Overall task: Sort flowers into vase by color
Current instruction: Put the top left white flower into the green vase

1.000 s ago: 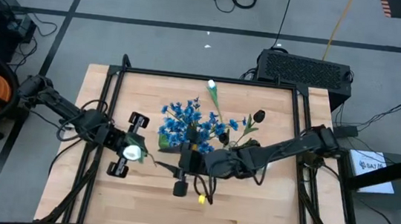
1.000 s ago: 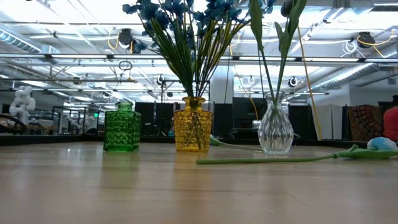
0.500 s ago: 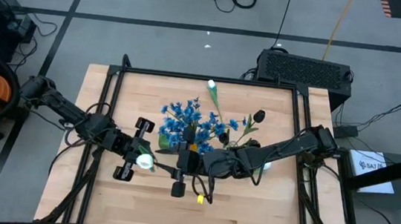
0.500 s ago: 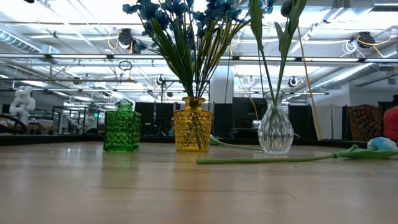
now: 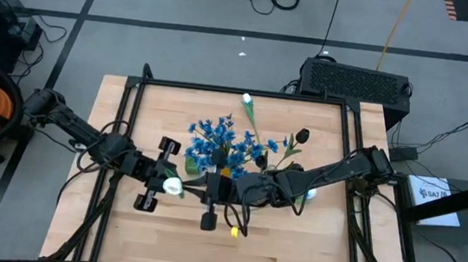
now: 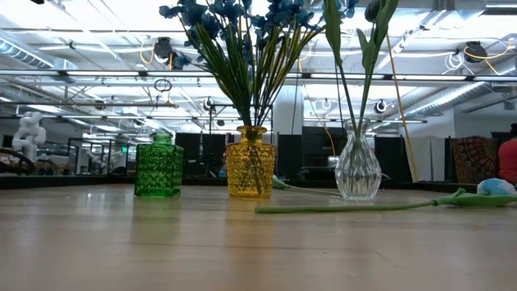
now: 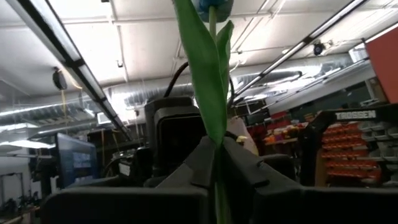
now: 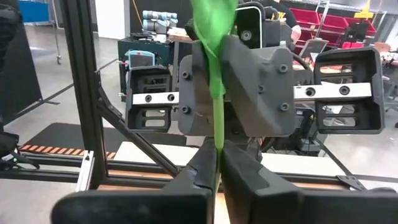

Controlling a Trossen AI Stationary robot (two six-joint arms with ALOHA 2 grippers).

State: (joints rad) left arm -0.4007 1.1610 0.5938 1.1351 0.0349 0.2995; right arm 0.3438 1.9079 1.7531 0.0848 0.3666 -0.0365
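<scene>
Right, the high view gives you the layout: left gripper and right gripper face each other at mid-table w/ one white tulip strung between them, its bud at the left gripper's tips. That view can't tell you how the fingers stand, though.

The wrist views can. In the left wrist view, the left gripper has its fingers close together on the tulip's stem; a long leaf and the bud stand out past the tips. In the right wrist view, the right gripper is pinching the same stem between its fingers, and straight ahead you see the other arm's gripper starting to open around it, so the stem is still between both grippers' fingers, w/ no slack visible.

The low view shows neither gripper but gives you the vases in a row: green vase, yellow vase w/ blue flowers and clear vase holding a dark bud on green stems. Another white tulip lies flat on the table in front of the clear vase; a third tulip lies behind the vases in the high view.
</scene>
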